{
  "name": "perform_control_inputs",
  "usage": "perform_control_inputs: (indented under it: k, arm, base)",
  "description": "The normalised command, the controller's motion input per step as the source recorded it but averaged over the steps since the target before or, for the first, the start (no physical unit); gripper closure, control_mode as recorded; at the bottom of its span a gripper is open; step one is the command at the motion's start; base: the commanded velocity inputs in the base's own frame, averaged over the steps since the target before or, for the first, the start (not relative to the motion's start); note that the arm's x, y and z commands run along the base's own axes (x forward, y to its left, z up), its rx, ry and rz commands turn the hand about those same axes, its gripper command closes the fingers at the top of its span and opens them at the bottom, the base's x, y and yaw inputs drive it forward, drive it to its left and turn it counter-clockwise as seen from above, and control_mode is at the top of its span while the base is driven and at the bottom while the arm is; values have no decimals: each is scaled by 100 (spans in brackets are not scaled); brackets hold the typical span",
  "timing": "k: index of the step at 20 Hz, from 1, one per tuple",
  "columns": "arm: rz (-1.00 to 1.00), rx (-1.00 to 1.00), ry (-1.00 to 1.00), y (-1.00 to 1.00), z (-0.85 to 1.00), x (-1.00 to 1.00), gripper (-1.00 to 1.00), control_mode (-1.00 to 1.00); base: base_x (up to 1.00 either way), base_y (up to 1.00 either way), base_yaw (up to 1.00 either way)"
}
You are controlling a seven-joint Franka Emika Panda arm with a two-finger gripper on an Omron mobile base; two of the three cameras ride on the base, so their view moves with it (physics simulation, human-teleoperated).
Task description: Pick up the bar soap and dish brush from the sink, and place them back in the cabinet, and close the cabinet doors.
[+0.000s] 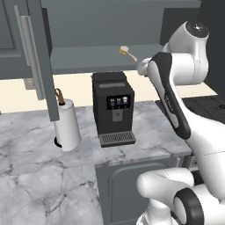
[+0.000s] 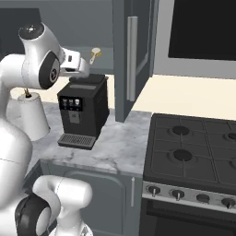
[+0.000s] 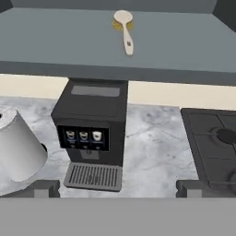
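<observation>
Lying on the grey inner shelf of the open cabinet is the dish brush, round cream head toward the back, pale handle pointing out toward the front edge. It shows again in the left base view and the right base view, up above the coffee machine. And look at the pincer: jaws spread wide apart, nothing between the two dark fingertips, nothing held. It hangs in front of the shelf's edge, above the coffee machine, well short of the brush.

Both cabinet doors stand open. One door swings out to the left of the coffee machine, its long silver bar handle facing us; the other door stands out to the right of the machine. Just left of the coffee machine, on the marble counter, sits a white paper towel roll on its holder. Right of the machine, past a stretch of marble, is the black gas stove with its knobs along the front.
</observation>
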Motion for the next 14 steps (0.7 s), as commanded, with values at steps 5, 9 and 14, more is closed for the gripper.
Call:
perform_control_inputs:
  k: [5, 9, 14]
  arm:
    - [0, 0, 9, 0, -7, -67, -100, -100]
    - [0, 0, 3, 0, -20, -66, -100, -100]
    - [0, 0, 3, 0, -19, -57, -100, -100]
  base:
    - [0, 0, 0]
    - [0, 0, 0]
    - [0, 0, 0]
